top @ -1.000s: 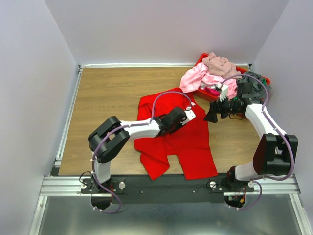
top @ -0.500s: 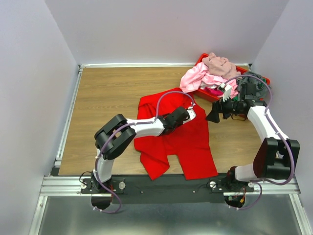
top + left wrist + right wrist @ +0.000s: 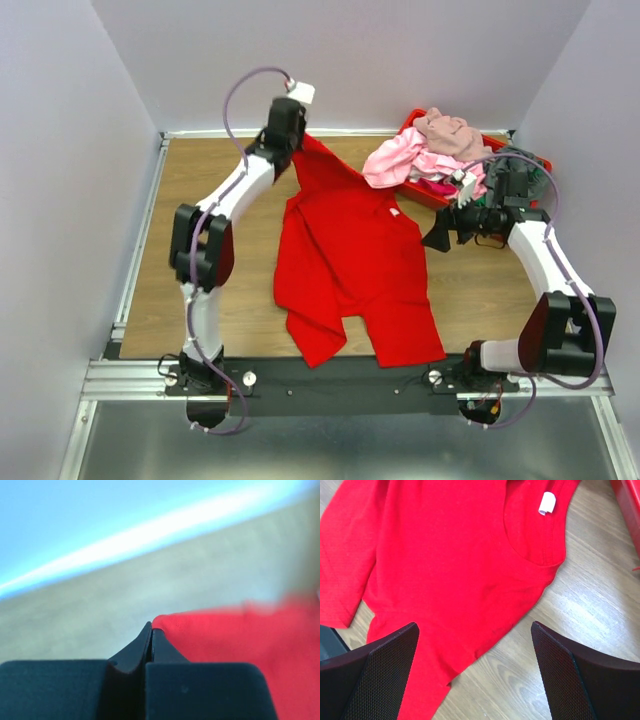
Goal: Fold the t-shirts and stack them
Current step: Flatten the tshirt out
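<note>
The left hand (image 3: pixel 298 135) is pinched shut on one corner of the red t-shirt (image 3: pixel 350 260), holding that corner up over the far side of the worktop (image 3: pixel 210 210). From there the shirt stretches lengthwise toward the near edge, slanting a little right, with its neckline and white label (image 3: pixel 392 213) on the right side. The right hand (image 3: pixel 433 236) hovers wide open and empty just beside the neckline. A pink shirt (image 3: pixel 395 160) and a beige shirt (image 3: pixel 450 130) lie heaped in the red tray (image 3: pixel 428 195) at the far right.

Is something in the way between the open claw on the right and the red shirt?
No. The right gripper is open and looks straight at the red t-shirt lying on the table; nothing visible sits between them.
</note>
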Robot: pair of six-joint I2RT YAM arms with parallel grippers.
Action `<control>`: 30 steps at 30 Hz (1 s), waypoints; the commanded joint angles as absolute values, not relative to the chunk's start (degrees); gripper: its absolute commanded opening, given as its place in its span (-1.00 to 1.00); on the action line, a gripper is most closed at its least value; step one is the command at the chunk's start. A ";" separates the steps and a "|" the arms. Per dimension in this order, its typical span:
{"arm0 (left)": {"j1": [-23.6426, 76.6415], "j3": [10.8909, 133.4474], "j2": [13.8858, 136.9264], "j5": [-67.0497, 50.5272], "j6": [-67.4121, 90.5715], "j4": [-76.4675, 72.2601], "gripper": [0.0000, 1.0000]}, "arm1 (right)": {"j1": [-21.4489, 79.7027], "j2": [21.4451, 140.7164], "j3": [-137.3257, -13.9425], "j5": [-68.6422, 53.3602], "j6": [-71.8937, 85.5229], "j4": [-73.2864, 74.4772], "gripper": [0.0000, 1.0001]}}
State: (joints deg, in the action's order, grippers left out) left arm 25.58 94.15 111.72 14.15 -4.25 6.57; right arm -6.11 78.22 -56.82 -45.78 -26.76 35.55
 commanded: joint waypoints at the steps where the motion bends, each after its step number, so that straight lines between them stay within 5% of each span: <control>1: 18.04 114.97 123.81 10.64 6.04 13.17 -1.00 | -6.68 75.85 -55.38 -47.29 -26.72 34.72 1.00; 6: 15.73 128.67 131.57 5.71 8.53 16.61 0.58 | -6.77 74.80 -53.88 -47.46 -27.16 34.80 1.00; 7: 15.73 127.98 130.62 5.10 8.70 16.18 0.64 | -6.68 74.79 -53.79 -47.72 -27.25 34.89 1.00; 16: 13.46 95.09 100.67 7.12 10.44 4.68 0.97 | -5.54 72.43 -52.56 -55.71 -35.14 39.28 1.00; 23: 2.74 58.14 69.58 -15.96 26.07 -7.37 0.97 | -0.18 71.79 -50.27 -61.16 -39.38 38.76 1.00; 30: 6.56 37.55 55.66 -28.03 36.89 -6.24 0.58 | 12.47 84.00 -53.96 -51.24 -37.36 39.55 0.99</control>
